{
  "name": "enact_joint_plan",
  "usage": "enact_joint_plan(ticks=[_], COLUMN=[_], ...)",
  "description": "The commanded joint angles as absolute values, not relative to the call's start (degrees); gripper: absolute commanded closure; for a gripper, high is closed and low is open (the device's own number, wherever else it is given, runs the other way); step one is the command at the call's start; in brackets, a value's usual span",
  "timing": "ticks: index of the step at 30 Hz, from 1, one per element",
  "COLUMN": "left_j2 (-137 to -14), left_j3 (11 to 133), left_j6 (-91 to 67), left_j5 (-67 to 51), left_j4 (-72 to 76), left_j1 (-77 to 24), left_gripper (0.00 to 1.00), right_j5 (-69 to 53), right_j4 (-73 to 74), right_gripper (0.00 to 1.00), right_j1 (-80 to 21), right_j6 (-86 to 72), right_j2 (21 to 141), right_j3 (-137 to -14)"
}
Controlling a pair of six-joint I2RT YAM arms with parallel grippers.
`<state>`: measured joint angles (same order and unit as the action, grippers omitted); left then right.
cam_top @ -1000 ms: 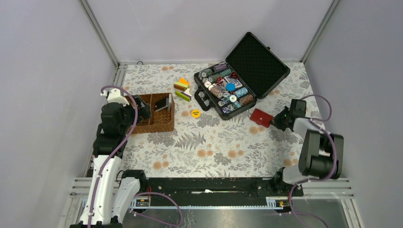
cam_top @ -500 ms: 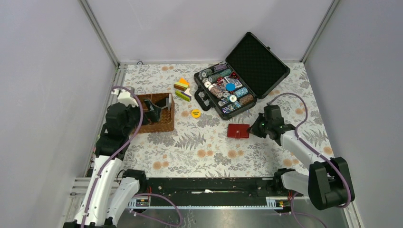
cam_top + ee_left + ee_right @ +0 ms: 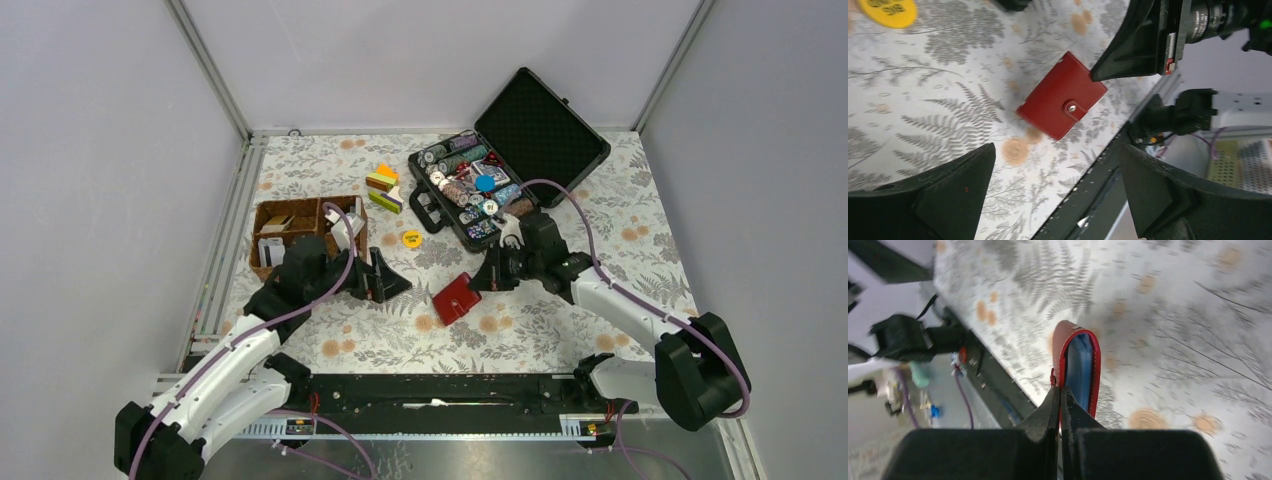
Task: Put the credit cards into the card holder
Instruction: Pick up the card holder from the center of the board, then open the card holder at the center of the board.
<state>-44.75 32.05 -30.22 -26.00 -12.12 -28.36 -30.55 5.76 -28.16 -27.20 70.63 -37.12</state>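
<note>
The red wallet, just in front of the poker-chip case, looks light, floppy and slick; the right claw pinches its open edge, and the gaping, empty left claw could take the snap flap.

top: high above near edge, whole desk | wrists: close, angled down | all three share card holder

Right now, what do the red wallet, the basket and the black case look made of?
Wallet: leather or leather-look, matte red; stitched edge and metal snap show.
Basket: looks like woven wicker, brown, textured walls.
Case: hard black shell, plastic or metal, cannot tell; lid lined with dark, foam-like padding.
</note>
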Motion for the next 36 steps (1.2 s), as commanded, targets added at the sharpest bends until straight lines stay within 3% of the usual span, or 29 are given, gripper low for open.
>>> enact_joint_plan(ticks=[1,19,28,36], left_j2=[-43.9,-46.7,-47.4,-46.9], left_j3=[31.6,34.9,34.0,34.6], left_j6=[-34.5,-35.4,-38.0,-38.0], left_j5=[-35.6,-50.6,-56.7,-58.3], left_j4=[-0.6,4.7,8.0,8.4], left_j1=[-28.8,-29.8,-30.1,-30.2], left_gripper=[0.01,0.02,0.43,1.0], right_j5=[-44.7,-57.3,-57.8,-47.5], right_j4=[1.7,3.9,4.5,7.7], right_gripper=[1.0,1.0,1.0,0.99], right_j1=[-30.0,-40.8,-41.7,-41.7], right_j6=[-23.6,-24.1,-22.7,-20.6], right_j2=[68.2,69.1,70.8,71.4], right_j3=[-42.4,-59.3,-60.4,-61.1])
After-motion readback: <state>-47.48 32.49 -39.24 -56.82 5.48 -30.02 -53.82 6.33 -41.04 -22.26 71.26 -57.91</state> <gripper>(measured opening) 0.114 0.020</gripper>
